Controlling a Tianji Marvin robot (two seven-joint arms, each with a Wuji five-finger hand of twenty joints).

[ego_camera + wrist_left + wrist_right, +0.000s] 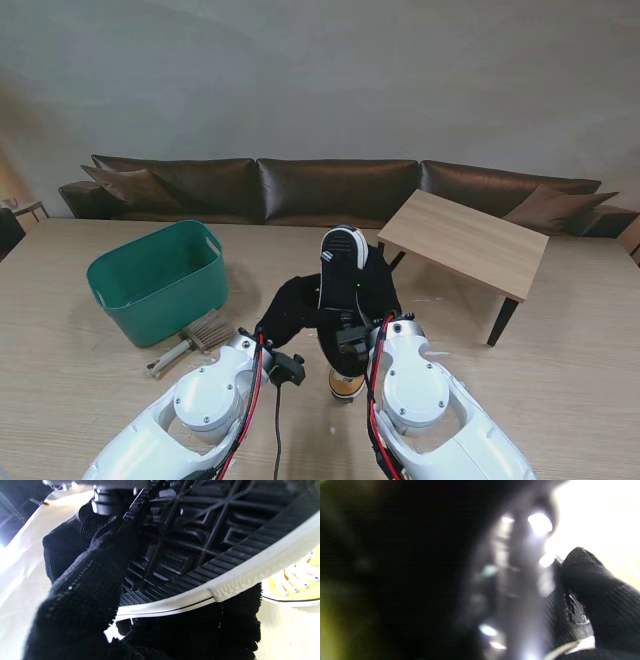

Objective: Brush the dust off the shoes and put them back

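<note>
- Our left hand (290, 305) and right hand (372, 290) both have their black-gloved fingers (82, 585) clamped on one shoe (338, 275), held up over the desk (70, 360) with its black sole facing us.
- At 6 o'clock from it, the second shoe (346, 385), a yellow one, sits on the desk between our forearms.
- At 9 o'clock lies the brush (195, 338), just beside the green basket (160, 280).
- The right wrist view is too blurred to read.
</note>
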